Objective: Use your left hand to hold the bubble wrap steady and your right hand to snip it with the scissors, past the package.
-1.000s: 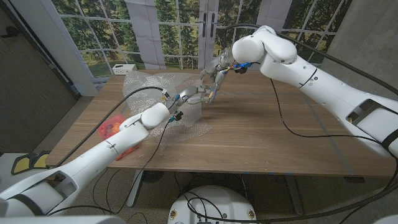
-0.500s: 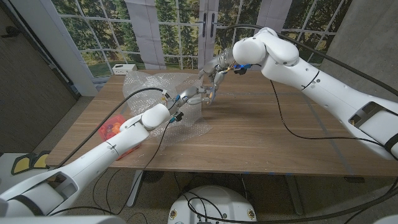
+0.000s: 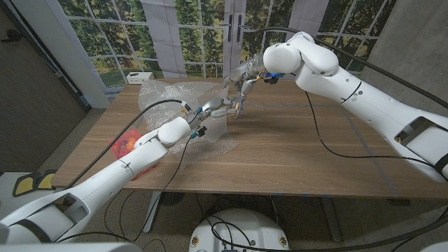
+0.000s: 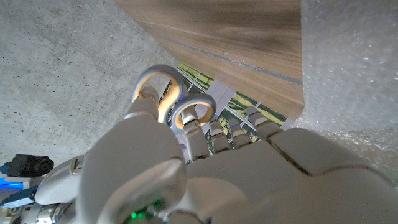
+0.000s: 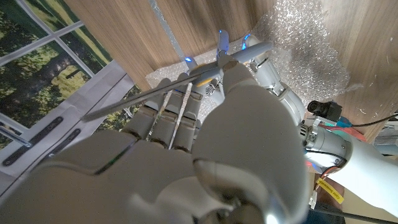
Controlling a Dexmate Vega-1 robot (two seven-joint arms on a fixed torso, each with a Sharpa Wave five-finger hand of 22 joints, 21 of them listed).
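My right hand (image 3: 241, 78) grips the scissors (image 5: 186, 78), blades apart, just above my left hand (image 3: 218, 106), which is at the scissors' handles. An orange package (image 3: 126, 145) lies beside my left forearm.

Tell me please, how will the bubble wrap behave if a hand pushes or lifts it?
The bubble wrap is probably floppy: it lies crumpled and bunched on the table, not flat like a board. It looks thin and see-through, so likely very light and easy to slide on the smooth wood. That may be why the left hand is to hold it near the scissors.
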